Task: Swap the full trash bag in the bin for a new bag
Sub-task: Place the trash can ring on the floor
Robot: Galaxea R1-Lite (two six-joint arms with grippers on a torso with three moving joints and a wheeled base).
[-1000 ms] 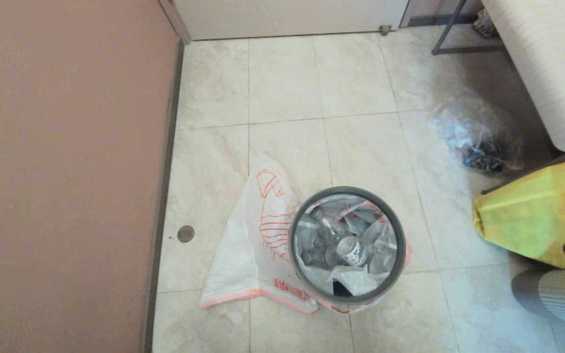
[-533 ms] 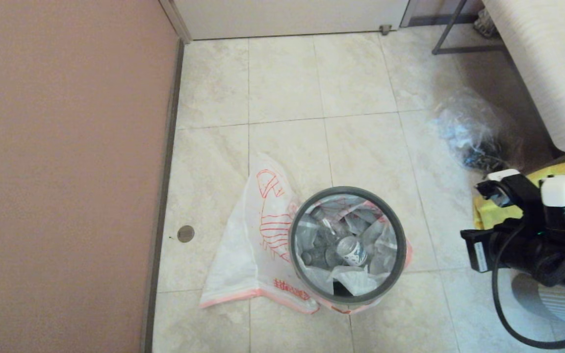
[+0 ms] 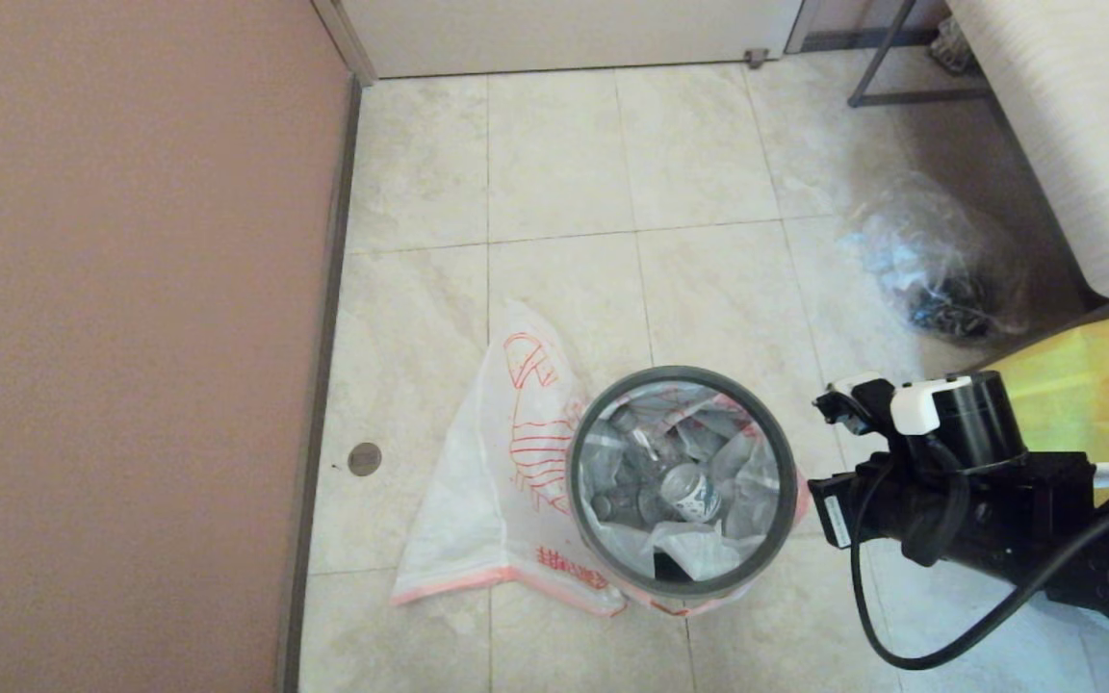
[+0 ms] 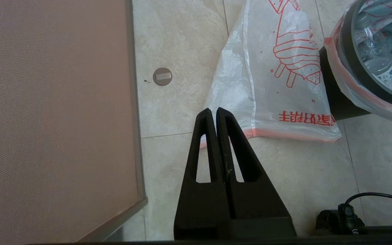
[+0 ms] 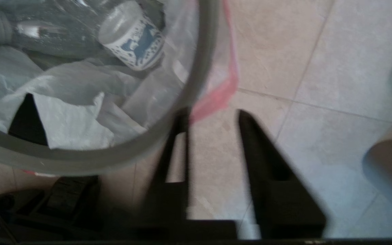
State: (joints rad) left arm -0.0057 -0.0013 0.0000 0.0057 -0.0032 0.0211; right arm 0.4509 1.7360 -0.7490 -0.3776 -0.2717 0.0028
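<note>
A: Head view, item by item?
B: The bin (image 3: 585, 500), black with a grey ring, stands on the tiled floor (image 3: 689, 154) near the middle. The full trash bag (image 3: 709, 551) lines it, with bottles and a blue-and-white cup (image 3: 690, 492) inside; its pink band hangs outside under the ring. The new bag (image 3: 477, 481) lies flat on the floor on the bin's left side, its red print partly hidden by the bin. A brown wall (image 3: 121, 337) fills the left. To the right: a clear bag (image 3: 940, 265) with dark contents, a yellow bag (image 3: 1074, 375), and the right arm (image 3: 978, 481) just beside the bin. The tool itself is visible here.

A: Left wrist view?
B: Left tool (image 4: 213, 114), fingers pressed together and empty, above the floor (image 4: 182, 41) with its tips over the near hem corner of the new bag (image 4: 250, 85). The bin (image 4: 335, 98) sits beyond that bag. A round metal disc (image 4: 162, 76) is set in the floor by the wall (image 4: 53, 102).

A: Right wrist view?
B: Right tool (image 5: 213, 117), fingers spread apart, holding nothing. One finger (image 5: 179, 136) lies next to the bin's ring (image 5: 202, 61), by the pink band of the full trash bag (image 5: 223, 95). The cup (image 5: 133, 35) shows inside. The other finger is over bare floor (image 5: 318, 51).
</note>
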